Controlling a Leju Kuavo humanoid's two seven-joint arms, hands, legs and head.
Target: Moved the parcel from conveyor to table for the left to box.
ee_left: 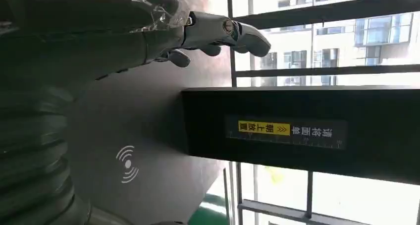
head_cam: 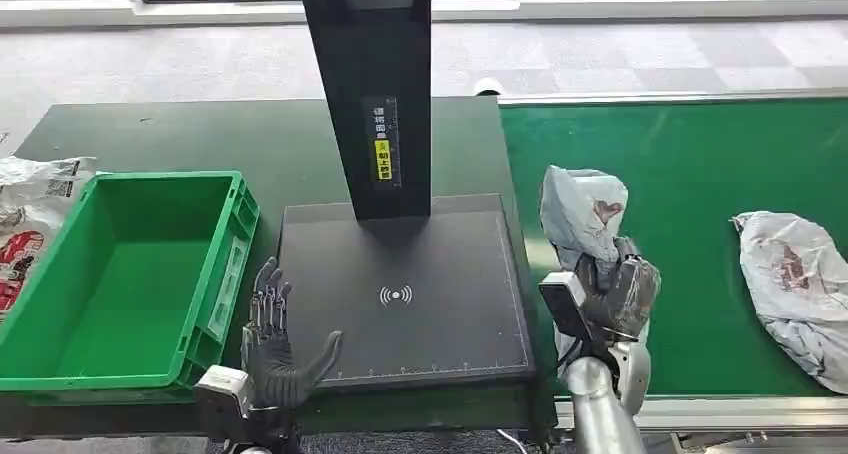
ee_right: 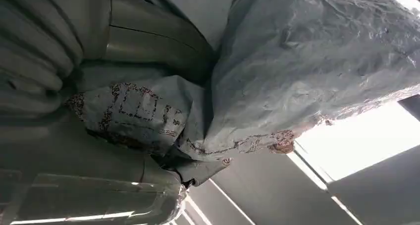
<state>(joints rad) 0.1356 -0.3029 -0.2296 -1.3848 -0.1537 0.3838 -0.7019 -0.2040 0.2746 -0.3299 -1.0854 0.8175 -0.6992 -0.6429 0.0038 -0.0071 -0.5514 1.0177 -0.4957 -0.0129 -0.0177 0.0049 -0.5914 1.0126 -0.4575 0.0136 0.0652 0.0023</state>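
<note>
Dark green table (head_cam: 180, 134) is sitting under you, with the black scanner pad (head_cam: 400, 294) as your landmark in the middle and its black post (head_cam: 375, 84) rising from the pad's far edge. You're gripping the grey parcel (head_cam: 583, 214) in your right hand (head_cam: 612, 299), fingers wrapping around its lower end; it's standing up just off the pad's right edge, over the near left corner of the green conveyor (head_cam: 690, 174). The right wrist view is showing the crumpled grey bag (ee_right: 307, 71) pressing against that hand's cover. Your left hand (head_cam: 275, 349) is hovering at the pad's near left corner, fingers spread, holding nothing. Left of the pad, the green box (head_cam: 230, 264) is sitting with nothing visible inside. Further left of it, a printed white bag (head_cam: 35, 214) is lying on the table. Right of the pad, well apart, a second grey parcel (head_cam: 795, 284) is lying on the conveyor.
</note>
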